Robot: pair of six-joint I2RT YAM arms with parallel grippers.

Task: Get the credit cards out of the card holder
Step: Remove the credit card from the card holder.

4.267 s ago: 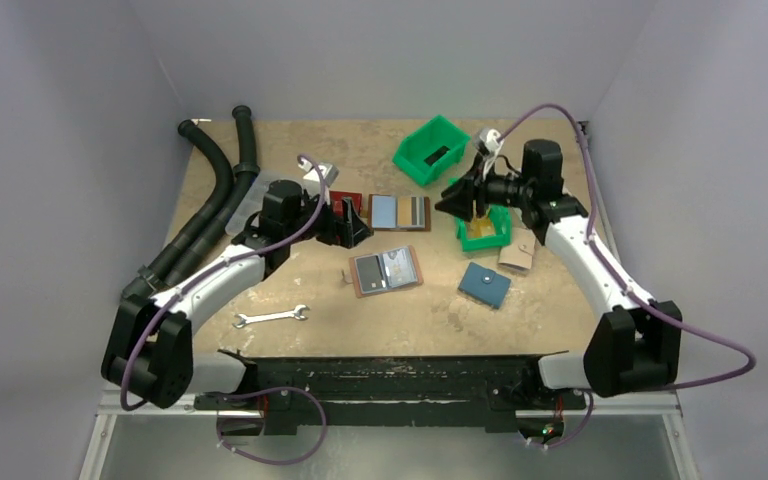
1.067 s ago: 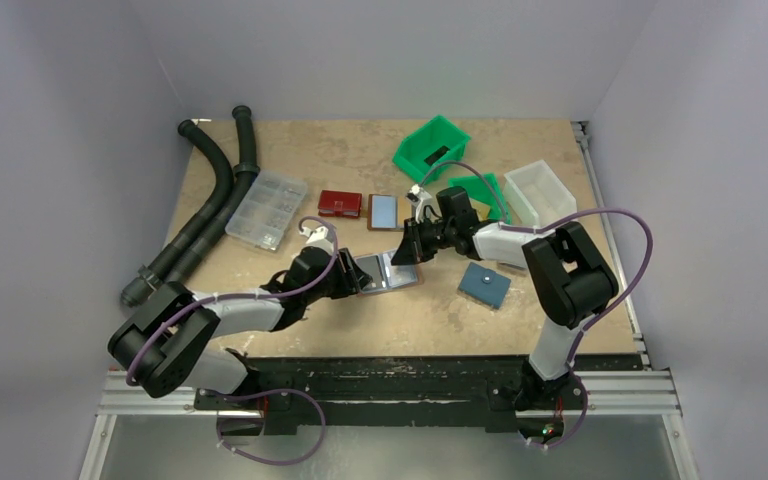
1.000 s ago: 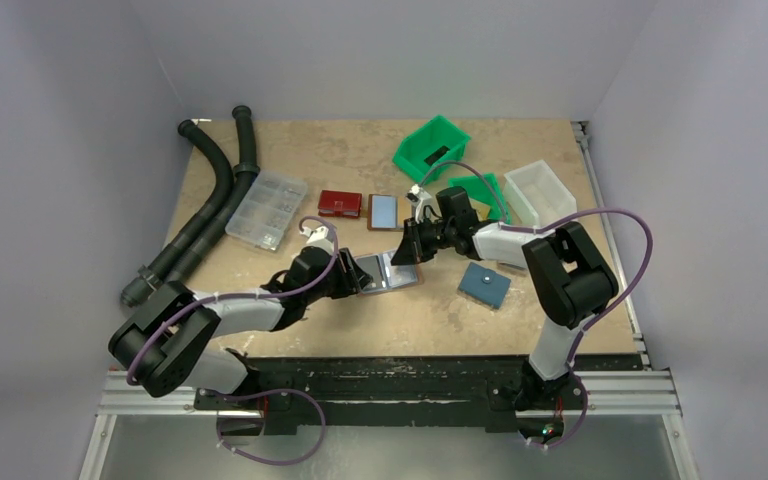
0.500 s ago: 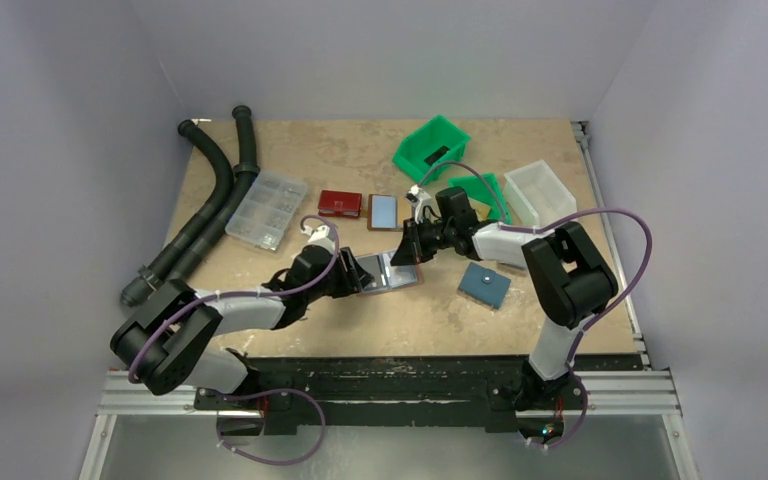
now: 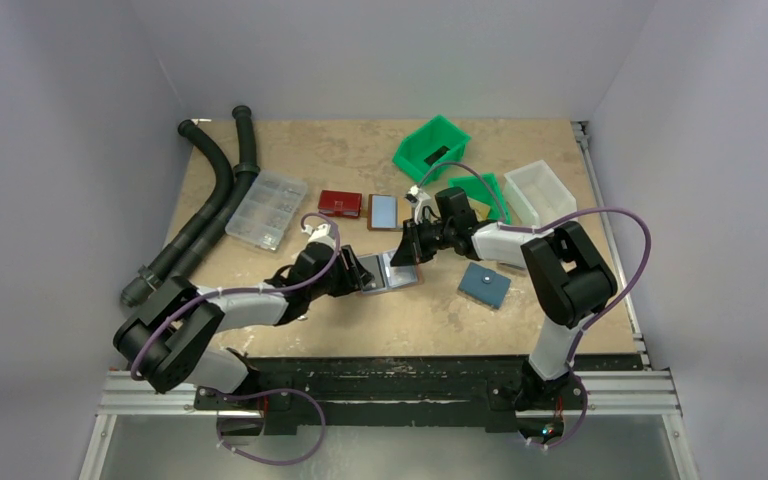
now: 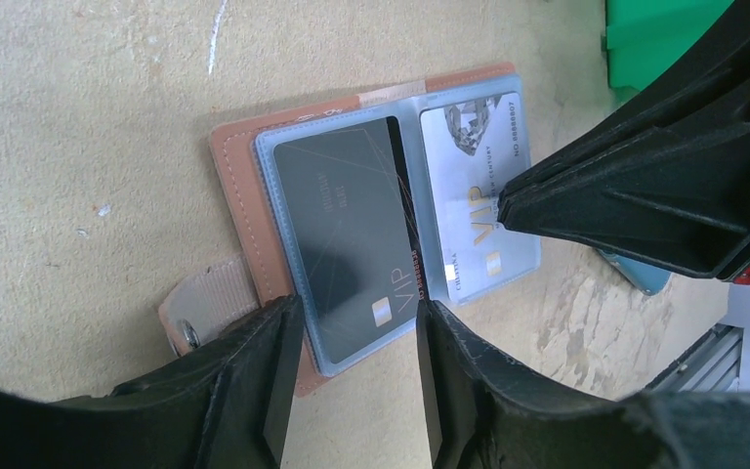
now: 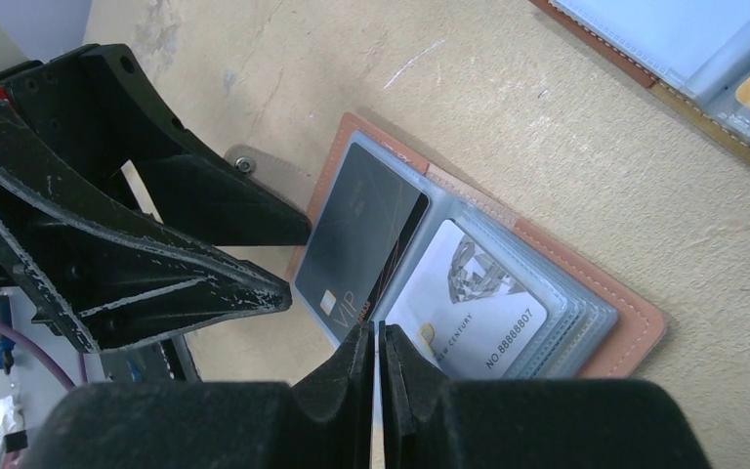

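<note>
Black card (image 6: 347, 220) and silver card (image 6: 474, 186) sit sleeved in card holder (image 6: 239, 195); none out. Left pincer (image 6: 356, 318) spread at its 9 o'clock edge; right pincer (image 7: 378, 332) pressed together.

Robotics lab: white-walled workbench (image 5: 340, 150), bolted arms (image 5: 245, 300)

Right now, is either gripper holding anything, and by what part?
Left gripper: nothing, jaws open astride the black card. Right gripper: jaws shut at a sleeve edge; whether it pinches cannot be told.
</note>
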